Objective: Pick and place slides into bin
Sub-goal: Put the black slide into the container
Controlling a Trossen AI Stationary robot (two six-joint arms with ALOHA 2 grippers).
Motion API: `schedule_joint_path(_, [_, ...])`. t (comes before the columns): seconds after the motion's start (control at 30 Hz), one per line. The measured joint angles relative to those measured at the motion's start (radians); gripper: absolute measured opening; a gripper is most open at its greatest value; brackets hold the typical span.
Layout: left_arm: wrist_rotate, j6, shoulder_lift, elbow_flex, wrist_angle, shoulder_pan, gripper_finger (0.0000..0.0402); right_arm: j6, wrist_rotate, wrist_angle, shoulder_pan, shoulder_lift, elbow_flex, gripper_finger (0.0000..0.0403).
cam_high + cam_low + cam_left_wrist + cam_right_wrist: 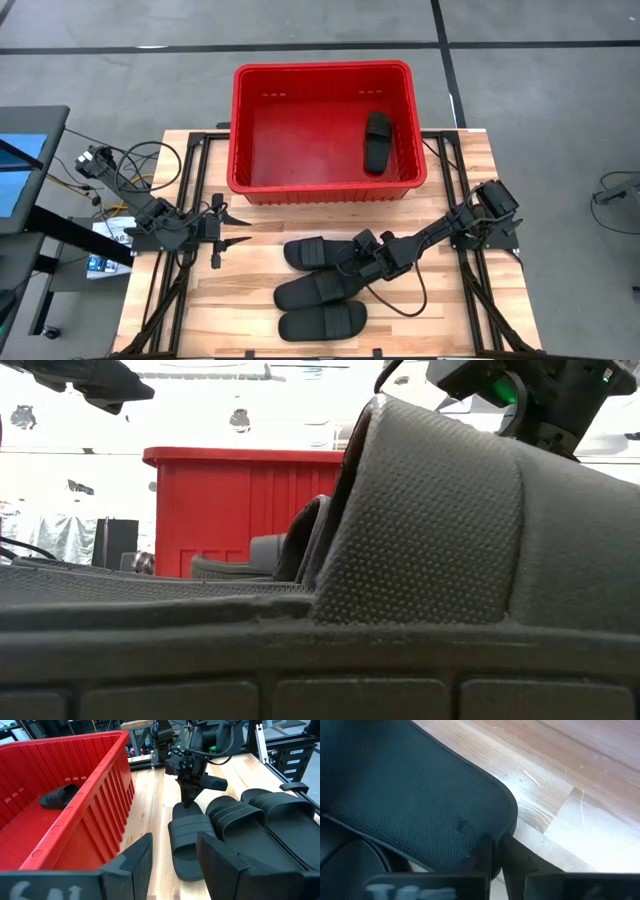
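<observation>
The red bin (pixel 320 68) stands at the table's far middle, and one black slide (pixel 377 140) lies on its floor at the right. Three more slides lie flat on the table in front of it: a far one (pixel 316 252), a middle one (pixel 318 290) and a near one (pixel 322 322). My right gripper (pixel 352 255) is down at the far slide's right end and shut on it. My left gripper (pixel 238 228) is open and empty, level above the table to the left of the slides, pointing toward them. My right gripper has the rounded rim of the far slide's right end (pixel 502 827) between its fingertips, one finger (pixel 482 854) over the footbed and the other (pixel 525 860) outside the rim. It comes slanting down from the table's right (pixel 189 805). The slide lies flat on the table.
The bin's near wall (pixel 320 188) stands just beyond the far slide. The near slide (pixel 430 540) fills most of the low view. Bare wood lies left of the slides and along the table's near edge. Cables trail beside both arms.
</observation>
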Motion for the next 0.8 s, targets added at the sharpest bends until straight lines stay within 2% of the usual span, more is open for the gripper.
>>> schedule_joint_path(0.3, [0.000, 0.000, 0.000, 0.000, 0.000, 0.000, 0.0144, -0.027, 0.037, -0.041, 0.015, -0.071, -0.010, 0.0003])
schedule_joint_path(0.8, [0.000, 0.009, 0.000, 0.000, -0.003, 0.000, 0.0144, -0.073, 0.218, -0.105, 0.050, -0.247, -0.006, 0.0001])
